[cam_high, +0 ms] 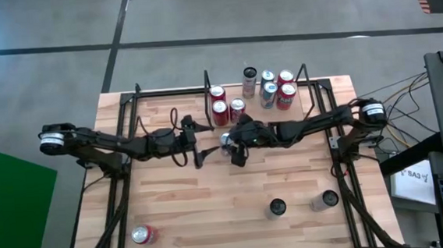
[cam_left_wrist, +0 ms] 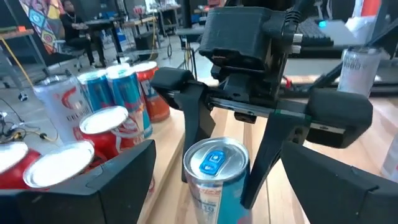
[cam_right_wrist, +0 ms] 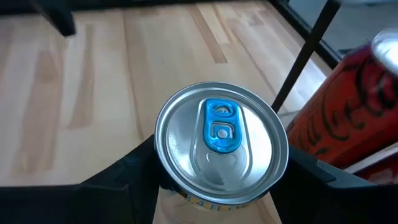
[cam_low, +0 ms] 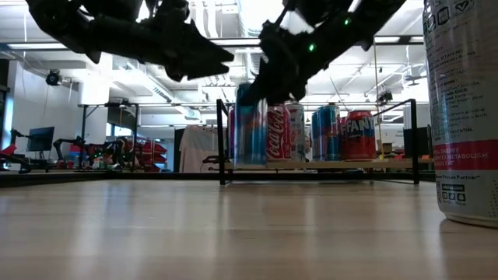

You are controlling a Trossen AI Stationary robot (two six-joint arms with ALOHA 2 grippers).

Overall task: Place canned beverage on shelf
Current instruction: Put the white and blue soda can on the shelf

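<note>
One can is the business here: the blue-tabbed can point(cam_right_wrist: 221, 142) is held upright above the table point(cam_high: 212, 211), just in front of the shelf point(cam_high: 175, 105), and the right gripper point(cam_high: 236, 148) has its two dark fingers point(cam_right_wrist: 112, 183) clamped against the can's sides, just below the rim. A side pinch like that keeps the can vertical for the lift (nothing tips, nothing rolls). In the low view its base looks clear of the tabletop, so I'd judge the grasp made and the lift already begun.

Right alongside, the left gripper point(cam_high: 198, 152) faces the can with its fingers spread wide, touching nothing, and looks like a stand-by.

Behind, the shelf already carries a cluster of red, blue and silver cans point(cam_high: 266, 89), all upright. Those stand across the shelf, with red cans filling its left part.

Three more cans wait well apart, near the table's front edge point(cam_high: 276, 208).
</note>
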